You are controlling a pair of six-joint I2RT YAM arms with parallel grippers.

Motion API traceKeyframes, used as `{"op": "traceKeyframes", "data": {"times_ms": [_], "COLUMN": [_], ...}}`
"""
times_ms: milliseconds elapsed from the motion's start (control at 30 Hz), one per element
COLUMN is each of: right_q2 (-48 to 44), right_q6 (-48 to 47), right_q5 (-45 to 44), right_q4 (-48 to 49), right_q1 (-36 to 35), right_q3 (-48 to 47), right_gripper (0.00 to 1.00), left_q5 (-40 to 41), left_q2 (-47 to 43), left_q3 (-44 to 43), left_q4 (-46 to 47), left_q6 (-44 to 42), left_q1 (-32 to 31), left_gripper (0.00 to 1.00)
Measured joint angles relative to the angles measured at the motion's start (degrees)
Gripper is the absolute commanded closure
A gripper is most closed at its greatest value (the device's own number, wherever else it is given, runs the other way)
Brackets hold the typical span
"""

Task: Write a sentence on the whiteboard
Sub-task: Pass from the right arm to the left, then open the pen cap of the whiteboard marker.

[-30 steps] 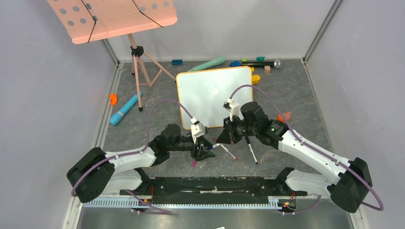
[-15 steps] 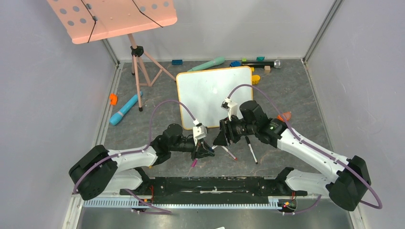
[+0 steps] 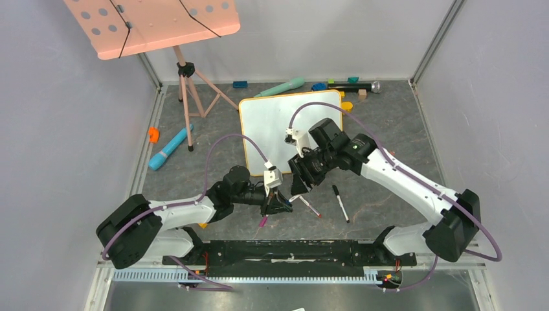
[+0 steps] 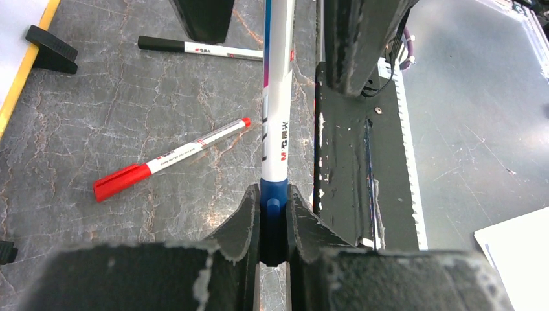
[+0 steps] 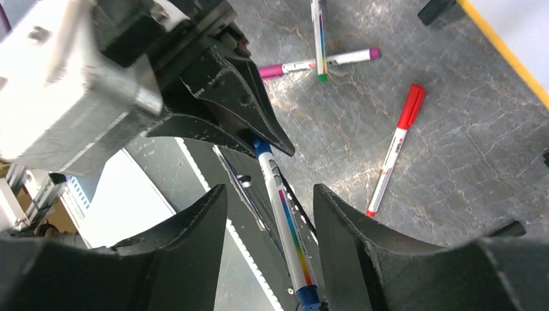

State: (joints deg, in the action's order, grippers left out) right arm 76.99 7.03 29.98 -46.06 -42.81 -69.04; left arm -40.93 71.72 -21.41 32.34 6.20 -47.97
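While the whiteboard (image 3: 285, 126) is lying flat on the grey table (image 3: 401, 129), its orange-yellow frame running all round and its face reading as plain white from above, the left gripper (image 3: 277, 205) and the right gripper (image 3: 299, 186) are meeting nose to nose just off the board's near edge, the right one sitting at one o'clock of the left; a red marker (image 3: 309, 207) is lying at three o'clock of the left gripper, a black marker (image 3: 340, 203) beyond it the same way, a pink marker (image 3: 262, 222) at seven o'clock, and the pink music-stand tray (image 3: 152, 23) is hanging over the far corner at eleven o'clock. In the left wrist view the left gripper's fingers (image 4: 243, 217) are pinching tight on the blue end of a white marker (image 4: 277, 97), whose barrel is running straight toward twelve o'clock; the right gripper's dark fingers (image 4: 362, 39) are standing either side of that barrel, spread apart; the red marker is lying at nine o'clock of the barrel, the black one at eleven, and the board's yellow edge with a black clip foot (image 4: 50, 50) is showing at ten o'clock. In the right wrist view the right gripper's fingers (image 5: 388, 259) are gaping wide with the white marker passing between them, apart from both as far as it shows; the left gripper is pinching its blue end at eleven o'clock; the board's frame is crossing the corner at two o'clock.
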Motion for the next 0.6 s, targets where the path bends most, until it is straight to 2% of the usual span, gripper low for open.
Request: {"op": "traceKeyframes", "data": {"times_ms": [267, 533, 600], "right_q2": [2.1, 2.1, 2.1], "right_q6": [-2.2, -1.2, -0.9], "right_q5": [0.4, 2.4, 2.7], "right_q4": [-3.5, 0.0, 0.7], "right_q1": [-0.5, -2.0, -2.1], "right_q3": [-0.1, 4.3, 5.0], "right_gripper": [0.52, 0.62, 0.69], "left_q5": [-0.1, -0.5, -0.7], "left_q2": [0.0, 0.0, 0.0], "left_q3": [0.0, 0.0, 0.0], "left_q4": [-0.1, -0.5, -0.7], "left_q6": [0.0, 0.0, 0.0], "left_q1": [0.0, 0.0, 0.0], "left_gripper": [0.98, 0.98, 0.98]}}
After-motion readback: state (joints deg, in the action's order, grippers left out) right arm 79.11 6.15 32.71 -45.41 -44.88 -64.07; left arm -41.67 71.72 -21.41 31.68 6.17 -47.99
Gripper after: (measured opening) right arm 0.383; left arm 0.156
